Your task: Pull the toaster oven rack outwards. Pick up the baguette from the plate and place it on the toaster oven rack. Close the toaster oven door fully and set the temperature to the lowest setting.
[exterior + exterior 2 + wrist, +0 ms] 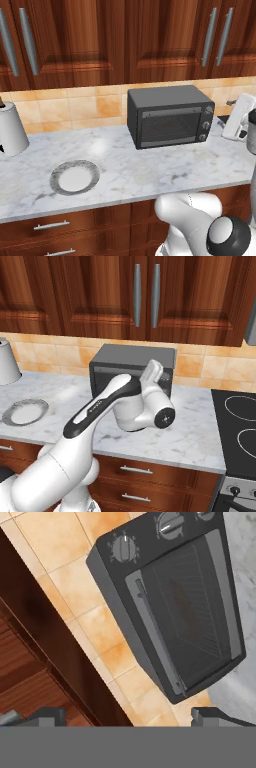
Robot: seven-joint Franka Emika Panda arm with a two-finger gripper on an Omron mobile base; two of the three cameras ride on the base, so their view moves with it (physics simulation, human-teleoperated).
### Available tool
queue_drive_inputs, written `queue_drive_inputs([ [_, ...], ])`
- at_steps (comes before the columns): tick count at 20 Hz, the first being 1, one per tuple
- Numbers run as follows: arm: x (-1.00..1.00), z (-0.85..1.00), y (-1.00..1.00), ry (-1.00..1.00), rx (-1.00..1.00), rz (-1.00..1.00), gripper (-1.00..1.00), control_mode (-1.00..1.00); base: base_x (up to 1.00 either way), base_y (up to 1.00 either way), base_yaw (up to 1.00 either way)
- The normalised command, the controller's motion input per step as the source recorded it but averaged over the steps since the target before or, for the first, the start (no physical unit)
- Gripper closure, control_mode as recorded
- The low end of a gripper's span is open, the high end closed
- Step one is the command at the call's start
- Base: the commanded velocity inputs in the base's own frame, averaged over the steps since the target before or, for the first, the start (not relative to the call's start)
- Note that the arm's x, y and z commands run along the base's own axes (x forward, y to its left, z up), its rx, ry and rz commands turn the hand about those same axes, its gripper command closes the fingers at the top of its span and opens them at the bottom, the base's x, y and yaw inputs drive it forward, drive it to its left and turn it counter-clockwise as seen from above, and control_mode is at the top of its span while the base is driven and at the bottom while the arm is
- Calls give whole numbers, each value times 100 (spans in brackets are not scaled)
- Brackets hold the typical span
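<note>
The dark grey toaster oven (170, 117) stands at the back of the marble counter with its door (192, 612) shut. The bar handle (156, 639) runs along the door's edge. Behind the window I make out the wire rack (200, 597) and a dim reddish-brown shape on it, the baguette (183, 606). The round plate (75, 177) lies bare at the counter's front left. My gripper (131, 716) is open, apart from the oven and aimed at its front from the knob side. The white hand (239, 116) hovers right of the oven, near the knobs (124, 548).
A white canister (10, 129) stands at the far left of the counter. A black stovetop (237, 428) adjoins the counter on the right. Wooden cabinets (100, 40) hang above the oven. My own arm (125, 401) crosses in front of the oven in the right base view.
</note>
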Motion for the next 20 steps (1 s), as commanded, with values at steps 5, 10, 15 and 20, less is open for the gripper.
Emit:
queue_drive_inputs([
  [5,10,0,-37,2,11,-1,-100,-100,0,0,0],
  [10,6,0,-24,0,4,-1,-100,-100,0,0,0],
  [15,5,-1,-8,1,0,0,-100,-100,0,0,0],
  [20,0,-7,0,0,0,0,-100,-100,0,0,0],
])
